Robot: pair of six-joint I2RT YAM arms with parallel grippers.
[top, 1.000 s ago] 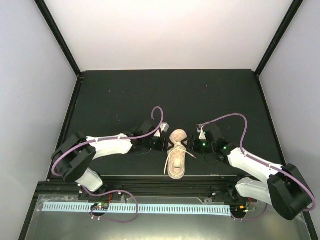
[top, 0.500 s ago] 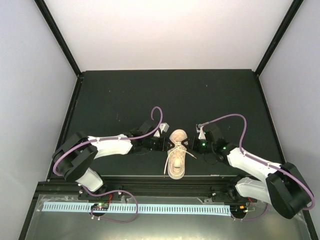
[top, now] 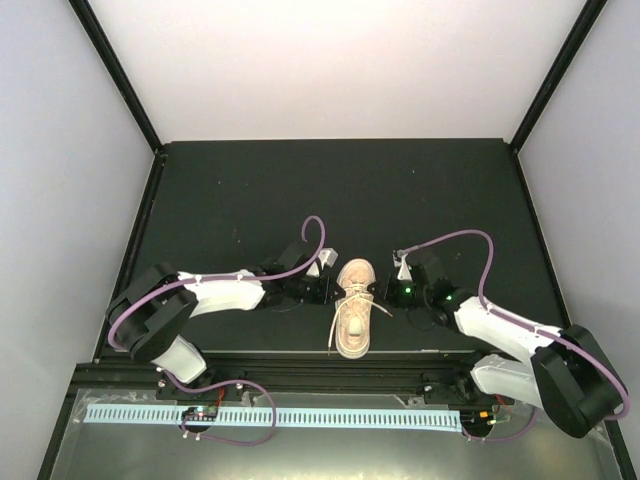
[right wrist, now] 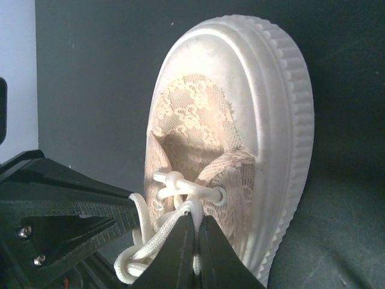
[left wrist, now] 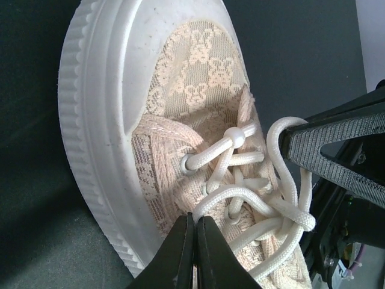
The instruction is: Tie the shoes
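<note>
Changed: both pairs of jaws have come together since a second ago. The arms and the shoe (top: 352, 310) lie almost where they were.
Shoe: it stands sole down close to the near edge of the bench (top: 250, 190), about the middle of that edge, with the toe toward the far edge.
Laces: the laces (left wrist: 240, 192) are threaded and crossed in a loose tangle over the tongue. No bow is there yet. One end trails on the bench beside the shoe toward the near edge.
Left jaws: the left gripper (left wrist: 195, 226) sits at the shoe's left side with its jaws fully closed. They seem to pinch one strand at the very tips, where a pale sliver shows between them.
Right jaws: the right gripper (right wrist: 197, 226) sits at the shoe's right side, also fully closed. A strand runs in between its tips.
Risk, slipping: both grips look thin and lie only at the tips, so I judge a pull could draw the smooth lace out.
Risk, dragging: nothing holds the shoe down. An uneven pull could turn it, tip it or slide it toward the near edge.
Risk, collision: the grippers are very near each other across the shoe, and each wrist view shows the other's finger. Crossing the strands could knock them together.
Risk, wrong strand: a pull on the wrong part of the tangle may only make a hard knot.
</note>
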